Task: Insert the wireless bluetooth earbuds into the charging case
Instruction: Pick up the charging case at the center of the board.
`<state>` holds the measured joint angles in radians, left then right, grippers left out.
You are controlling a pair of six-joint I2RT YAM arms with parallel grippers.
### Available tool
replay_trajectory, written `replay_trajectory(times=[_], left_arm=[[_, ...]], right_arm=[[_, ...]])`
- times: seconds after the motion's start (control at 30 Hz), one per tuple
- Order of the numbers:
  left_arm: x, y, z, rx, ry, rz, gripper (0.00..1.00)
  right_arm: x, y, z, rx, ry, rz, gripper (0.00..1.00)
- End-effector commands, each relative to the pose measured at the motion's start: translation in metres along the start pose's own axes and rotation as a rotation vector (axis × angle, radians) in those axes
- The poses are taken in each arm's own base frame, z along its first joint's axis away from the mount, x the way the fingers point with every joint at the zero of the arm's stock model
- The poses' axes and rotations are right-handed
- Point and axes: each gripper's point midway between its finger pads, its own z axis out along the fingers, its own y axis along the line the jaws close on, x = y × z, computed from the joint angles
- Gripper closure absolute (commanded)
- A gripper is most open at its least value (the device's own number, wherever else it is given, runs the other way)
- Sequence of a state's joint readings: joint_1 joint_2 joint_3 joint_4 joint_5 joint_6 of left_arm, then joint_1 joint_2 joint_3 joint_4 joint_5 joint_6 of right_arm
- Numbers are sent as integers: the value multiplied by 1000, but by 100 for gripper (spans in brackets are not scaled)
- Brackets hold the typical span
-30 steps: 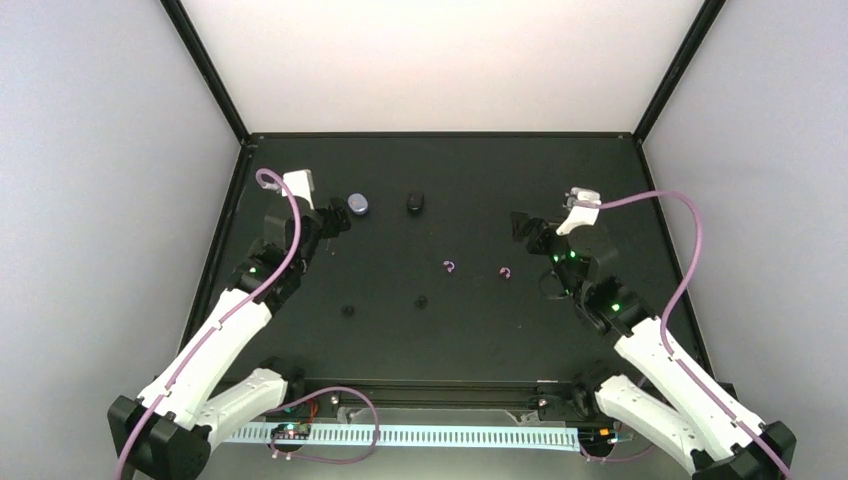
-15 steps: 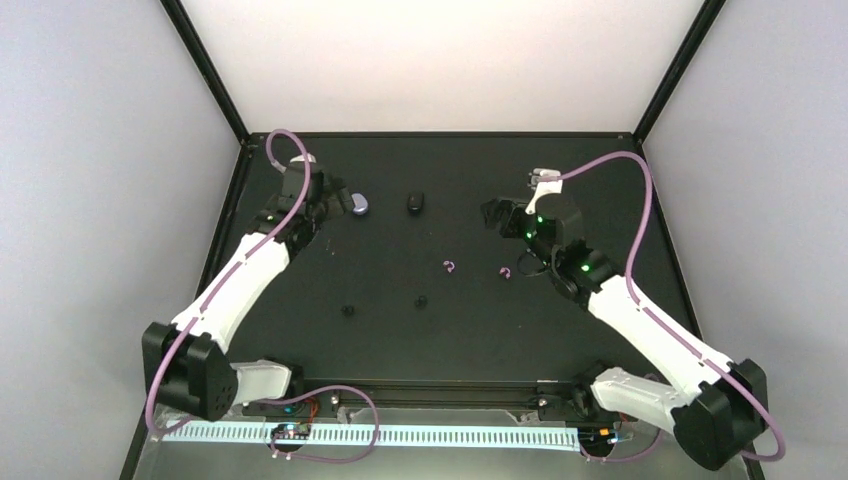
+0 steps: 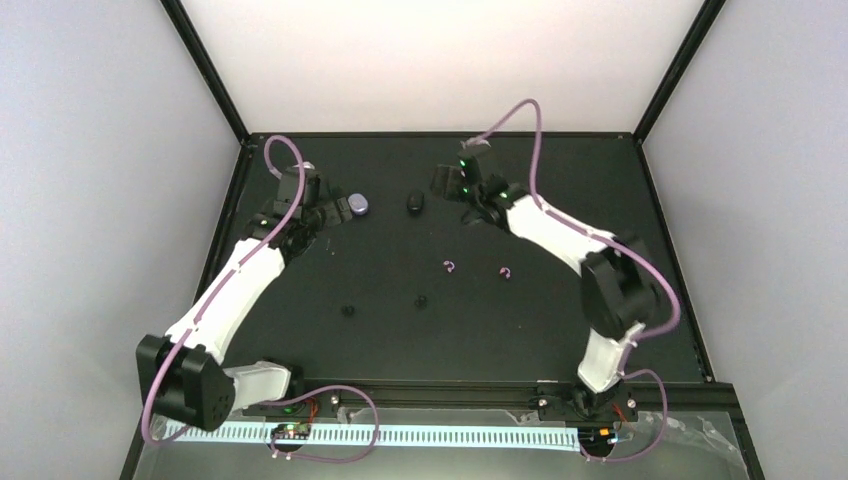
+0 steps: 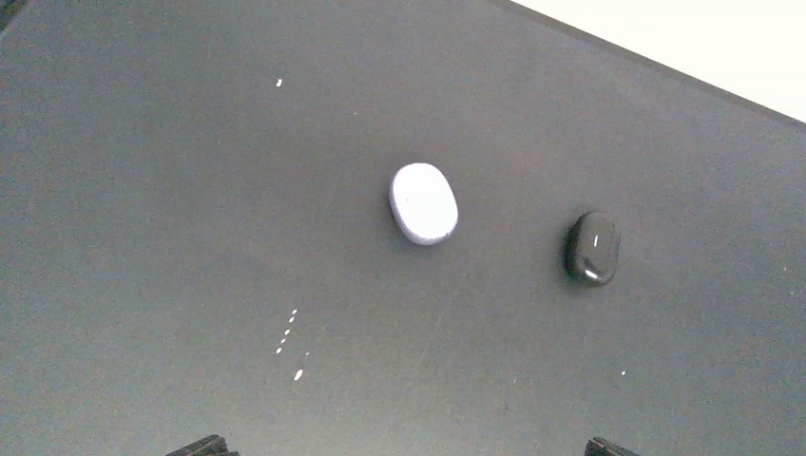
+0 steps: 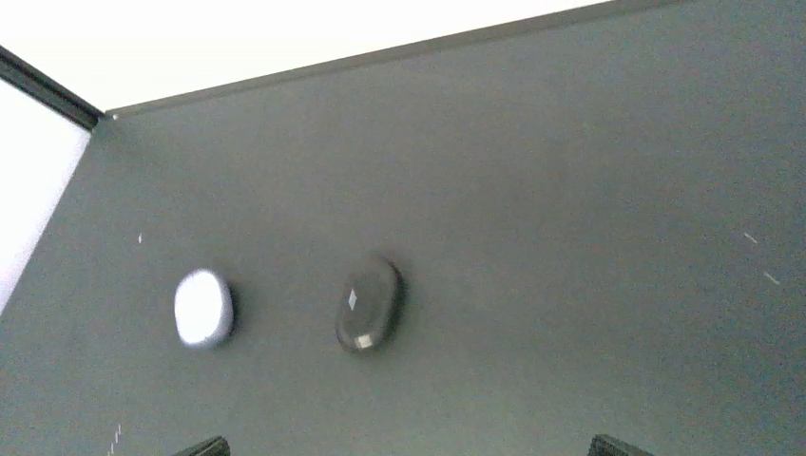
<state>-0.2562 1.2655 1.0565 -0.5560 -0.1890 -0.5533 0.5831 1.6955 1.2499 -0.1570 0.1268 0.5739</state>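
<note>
We see a flat black table (image 3: 520, 340) with two white arms, one left (image 3: 235, 290) and one right (image 3: 560, 232), reaching to its far side. The left claw (image 3: 338, 210) hangs by the far left corner and the right claw (image 3: 440, 183) by the far middle. Both claws are spread wide and have hold of nothing. Only their dark fingertips (image 4: 204, 445) peep in at the bottom corners of the wrist views. The charging case (image 3: 358, 204) is a small, pale lavender oval of shiny plastic with soft round edges. It lies flat on the table with its lid down, so we see only its smooth top. It is just beside the left claw and not touching it. A shiny black plastic oval piece (image 3: 416, 202), about as big, lies between the charging case and the right claw. The two earbuds, tiny black round nubs (image 3: 348, 311) (image 3: 422, 300), lie well apart from the case, nearer the arm bases. Two tiny purple hooks (image 3: 450, 266) (image 3: 506, 272) lie to their right, a little farther back.
</note>
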Motion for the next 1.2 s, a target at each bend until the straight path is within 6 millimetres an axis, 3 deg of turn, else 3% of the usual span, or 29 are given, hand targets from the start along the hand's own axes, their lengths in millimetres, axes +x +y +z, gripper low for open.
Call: replay_trajectory(times=[0.0, 0.17, 0.3, 0.47, 0.87, 1.17], left_arm=[[3, 9, -22, 26, -50, 30, 1], [7, 13, -34, 93, -149, 29, 1], [10, 2, -37, 154, -129, 28, 1], [10, -5, -39, 190, -116, 26, 1], [11, -9, -37, 218, -104, 15, 1], [12, -8, -33, 220, -91, 3, 1]], right_arm=[[-9, 14, 48, 42, 46, 2, 2], [4, 15, 102, 101, 135, -28, 12], [19, 16, 132, 143, 203, -70, 19], [24, 29, 146, 135, 221, -118, 24], [42, 31, 178, 146, 272, -146, 28], [49, 29, 186, 208, 250, -240, 26]])
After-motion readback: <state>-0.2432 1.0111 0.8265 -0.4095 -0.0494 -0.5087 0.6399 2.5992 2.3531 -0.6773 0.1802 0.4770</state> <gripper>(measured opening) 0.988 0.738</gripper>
